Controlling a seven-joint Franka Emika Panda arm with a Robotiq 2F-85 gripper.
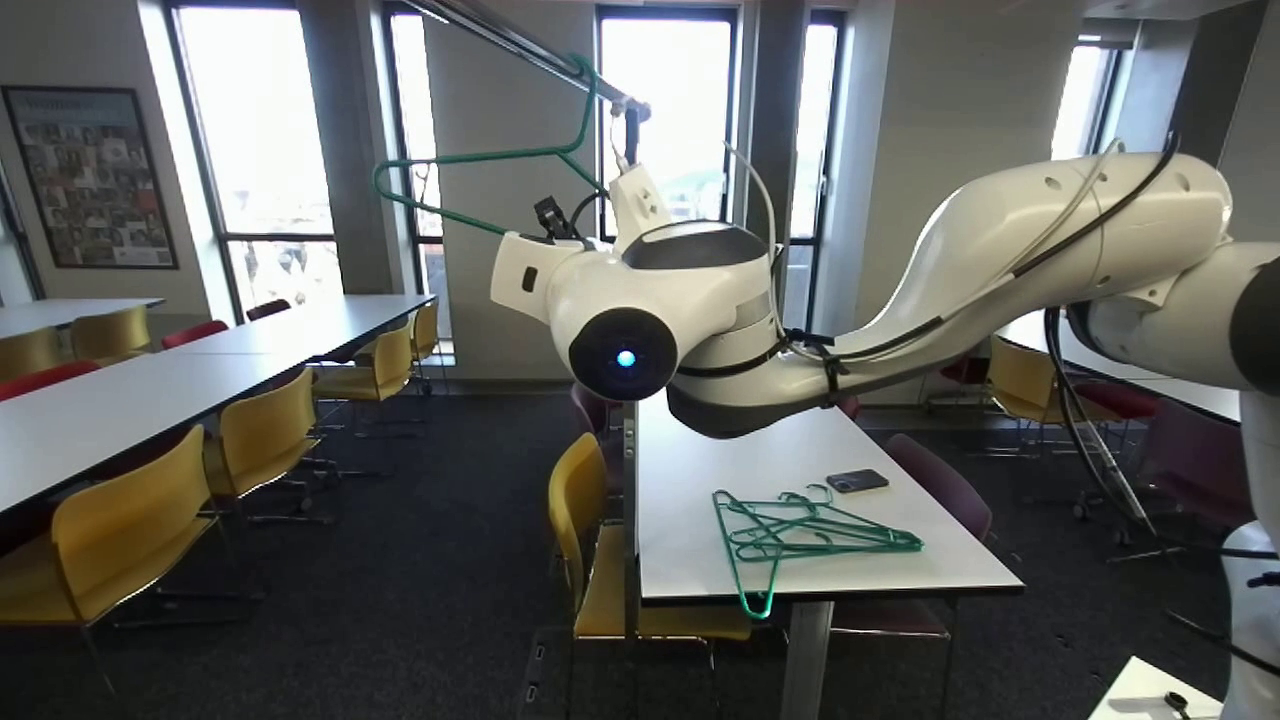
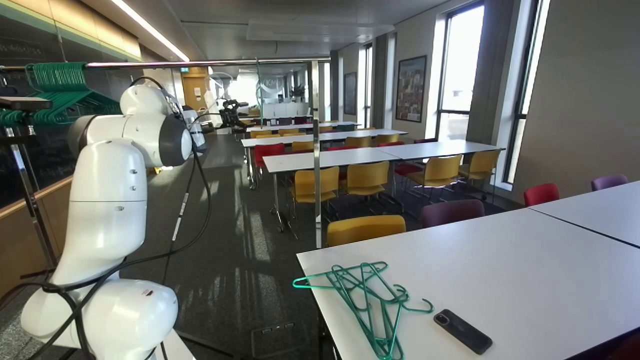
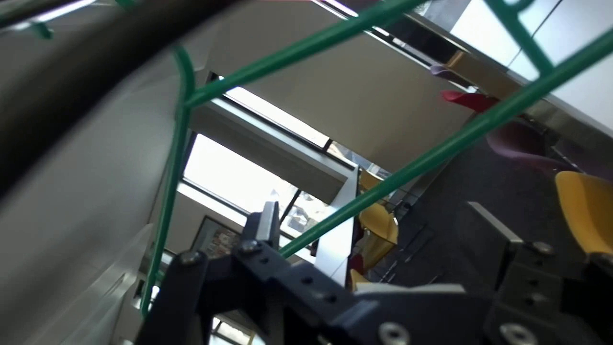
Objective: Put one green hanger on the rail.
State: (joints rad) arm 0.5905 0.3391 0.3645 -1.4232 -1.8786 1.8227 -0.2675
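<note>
A green hanger has its hook over the rail near the rail's end in an exterior view. It also hangs edge-on from the rail in an exterior view. In the wrist view its lower bar crosses in front of my gripper, whose fingers stand wide apart with nothing clamped between them. The bar's end passes close by one finger; I cannot tell if they touch. My gripper is beside the hanger, below the rail. In an exterior view the arm's hand hides the fingers and part of the hanger.
More green hangers hang bunched along the rail near the arm's base. Several loose hangers lie on the white table with a phone. A slim upright pole carries the rail's end. Chairs surround the tables.
</note>
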